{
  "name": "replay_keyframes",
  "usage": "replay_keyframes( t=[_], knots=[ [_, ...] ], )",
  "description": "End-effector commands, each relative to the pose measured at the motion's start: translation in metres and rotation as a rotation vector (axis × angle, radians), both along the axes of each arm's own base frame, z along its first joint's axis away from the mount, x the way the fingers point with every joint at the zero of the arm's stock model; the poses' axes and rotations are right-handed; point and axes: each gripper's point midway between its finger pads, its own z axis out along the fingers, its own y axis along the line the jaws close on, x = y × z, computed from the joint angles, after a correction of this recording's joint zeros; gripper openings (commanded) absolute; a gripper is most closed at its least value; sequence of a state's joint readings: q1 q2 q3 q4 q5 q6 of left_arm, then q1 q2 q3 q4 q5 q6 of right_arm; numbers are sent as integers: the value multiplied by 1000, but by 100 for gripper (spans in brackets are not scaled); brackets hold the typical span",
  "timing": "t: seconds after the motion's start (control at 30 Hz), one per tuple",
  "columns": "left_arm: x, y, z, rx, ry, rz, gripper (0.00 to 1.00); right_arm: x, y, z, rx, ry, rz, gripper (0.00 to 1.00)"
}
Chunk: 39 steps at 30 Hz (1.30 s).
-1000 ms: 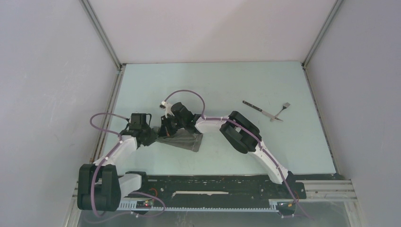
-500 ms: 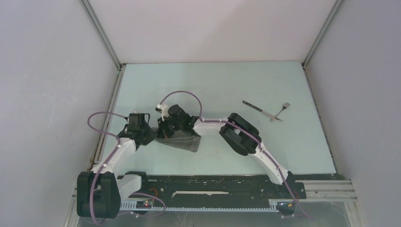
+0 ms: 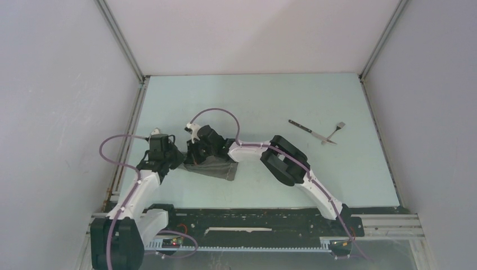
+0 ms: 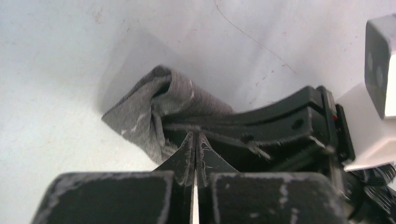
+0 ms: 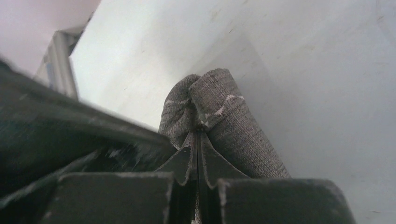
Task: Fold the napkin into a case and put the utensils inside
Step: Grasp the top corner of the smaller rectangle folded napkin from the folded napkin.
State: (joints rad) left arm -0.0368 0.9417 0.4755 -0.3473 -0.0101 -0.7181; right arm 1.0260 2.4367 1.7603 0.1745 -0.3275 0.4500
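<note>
The napkin [image 3: 220, 167] lies as a folded grey bundle left of the table's middle. My right gripper [image 3: 192, 162] is shut on its left end; in the right wrist view the cloth [image 5: 226, 109] bunches up on both sides of the closed tips [image 5: 197, 135]. My left gripper [image 3: 180, 161] comes in from the left, shut, its tips [image 4: 196, 136] empty just above the napkin's edge [image 4: 149, 112] right against the right gripper's black fingers [image 4: 280, 116]. The utensils lie apart on the right: a dark-handled knife [image 3: 307, 130] and a small fork [image 3: 337, 129] touching it.
White enclosure walls stand on three sides, with aluminium corner posts [image 3: 121, 42]. The left table edge with its metal rail [image 3: 130, 135] is close to the left arm. The right arm's elbow [image 3: 287, 160] rests low between napkin and utensils.
The left gripper has closed at the napkin's edge. Both grippers have shifted slightly leftward, and the left arm's base link has swung lower. The utensils have not moved.
</note>
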Motion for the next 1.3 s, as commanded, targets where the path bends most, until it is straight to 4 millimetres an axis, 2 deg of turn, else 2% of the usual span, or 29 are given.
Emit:
replay_keyframes(
  t=[0.0,0.07,0.17,0.2,0.33,0.4,0.5,0.6,0.7,0.87,1.03,1.1,1.27],
  knots=[
    [18,-1,-4,-65,-16,29,0,-29,-3,14,126,192,148,0],
    [22,-6,-7,-87,2,14,0,-43,2,29,228,245,244,0],
    [17,-3,-3,-63,10,11,1,-34,2,9,173,257,193,0],
    [10,4,-2,-30,14,32,5,-31,-1,3,152,263,177,0],
    [-14,34,5,112,14,123,35,-21,-8,-7,99,238,118,0],
    [-22,38,2,128,41,139,41,-17,-10,-9,78,226,92,0],
    [-27,39,-6,137,104,135,40,-13,-11,-9,62,214,70,0],
    [-34,43,-17,169,192,129,31,-11,-11,-9,49,206,68,0],
    [-32,37,-25,145,218,105,27,-11,-10,-7,53,202,72,0],
    [-29,34,-25,143,204,89,32,-13,-8,-5,50,186,80,0],
    [-27,41,-6,162,105,130,44,-17,-5,-4,46,178,93,0],
    [-23,38,-4,148,95,118,45,-17,-4,-3,49,175,96,0],
    [-23,35,-15,142,147,101,40,-19,-1,1,51,168,103,0]
  ],
)
